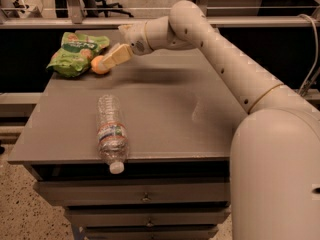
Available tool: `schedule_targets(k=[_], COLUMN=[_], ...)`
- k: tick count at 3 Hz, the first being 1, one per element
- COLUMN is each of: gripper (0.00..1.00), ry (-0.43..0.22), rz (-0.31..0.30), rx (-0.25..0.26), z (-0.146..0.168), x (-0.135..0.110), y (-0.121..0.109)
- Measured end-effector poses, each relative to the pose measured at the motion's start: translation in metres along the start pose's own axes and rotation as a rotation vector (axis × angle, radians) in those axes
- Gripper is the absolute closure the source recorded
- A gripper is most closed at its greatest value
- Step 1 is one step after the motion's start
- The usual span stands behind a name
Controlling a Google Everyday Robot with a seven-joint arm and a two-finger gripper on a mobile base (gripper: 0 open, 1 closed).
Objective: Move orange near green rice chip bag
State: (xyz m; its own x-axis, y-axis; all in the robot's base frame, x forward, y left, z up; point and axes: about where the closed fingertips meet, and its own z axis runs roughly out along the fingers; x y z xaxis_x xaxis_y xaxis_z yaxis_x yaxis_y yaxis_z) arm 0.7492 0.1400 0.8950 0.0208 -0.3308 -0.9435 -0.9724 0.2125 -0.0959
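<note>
Orange at the gripper's tip, right beside the green bag

The gripper [109,60] hovers low over the far left part of the grey table [200,129], at the end of a pale arm [220,49] that reaches in from the near right and slants across the tabletop. The orange [98,65] sits at the very tip of the gripper, touching it or nearly so, on the side away from the arm. It appears to rest on the table surface. Whether the gripper is clamped on the fruit or has let it go cannot be told from this view, since the tip overlaps the fruit's edge.

Just past the orange, farther out from the gripper along the same line, lies the green rice chip bag [75,51], crumpled at the table's far left corner. The orange is touching the bag's near edge or just beside it, so the fruit lies between the gripper and the bag.

Nearer the camera than the gripper and well apart from it, a clear plastic bottle [111,133] lies on its side, its white cap pointing at the table's front edge. Below that edge, directly under the bottle, are the fronts of several drawers [145,196]
</note>
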Motion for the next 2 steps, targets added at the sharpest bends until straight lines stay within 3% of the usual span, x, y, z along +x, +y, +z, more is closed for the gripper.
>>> schedule_targets(k=[1,2], gripper=[0.0,0.0], ry=[0.036,0.057], rz=[-0.06,-0.079], rx=[0.142,0.342], z=[-0.078,-0.177], x=[-0.012,-0.029], y=[-0.02,-0.032])
